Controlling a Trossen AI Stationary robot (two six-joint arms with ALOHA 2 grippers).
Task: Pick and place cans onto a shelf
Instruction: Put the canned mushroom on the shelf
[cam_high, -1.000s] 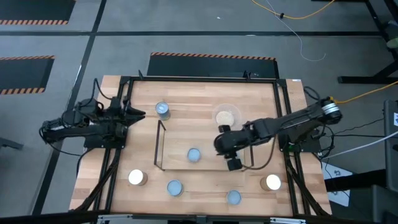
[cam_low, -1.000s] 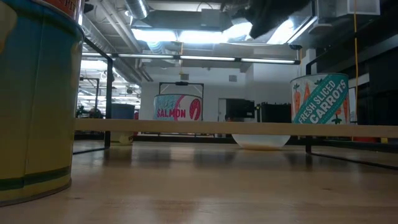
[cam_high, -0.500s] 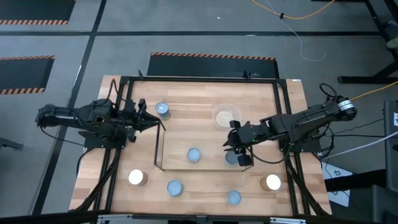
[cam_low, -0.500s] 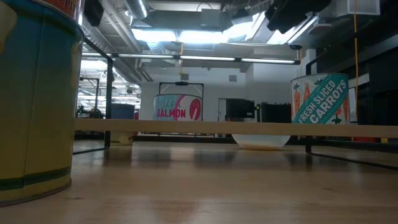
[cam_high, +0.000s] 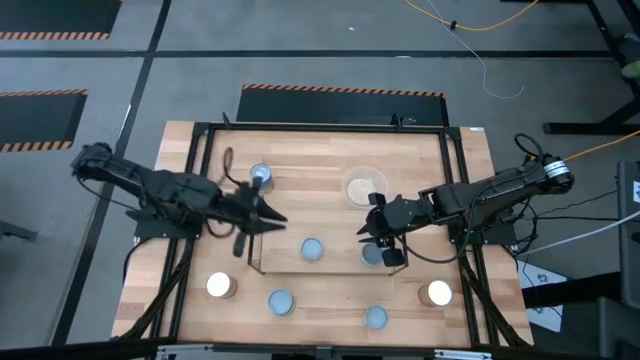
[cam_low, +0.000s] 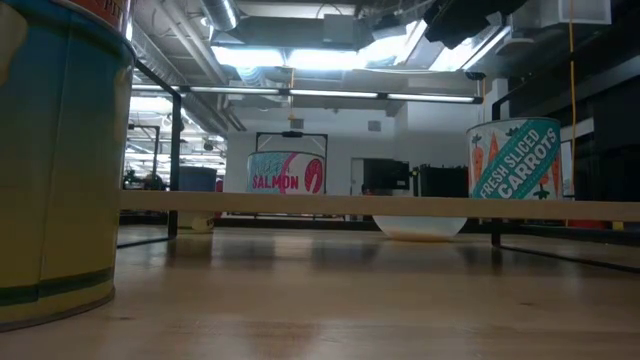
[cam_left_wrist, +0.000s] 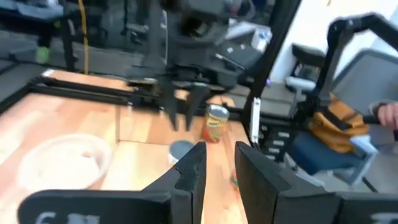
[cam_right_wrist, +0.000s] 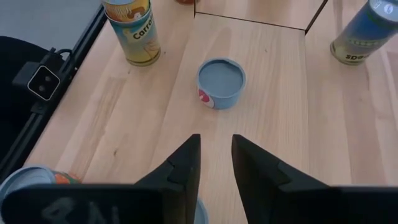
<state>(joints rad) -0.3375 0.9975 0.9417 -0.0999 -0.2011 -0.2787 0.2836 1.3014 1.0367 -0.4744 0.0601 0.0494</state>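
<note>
Gaping slightly – both grippers (cam_left_wrist: 214, 165) (cam_right_wrist: 214, 158), empty-handed

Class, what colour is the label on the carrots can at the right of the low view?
Teal with white lettering, on the carrots can; low view.

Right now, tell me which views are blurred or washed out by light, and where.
Left wrist view: motion-smeared throughout, so the yellow can and the clear dish look soft. High view: the left tool is streaked. Low view: ceiling lights glare white, and the nearest can fills the edge out of focus. Right wrist view: sharp on the flat blue can.
</note>
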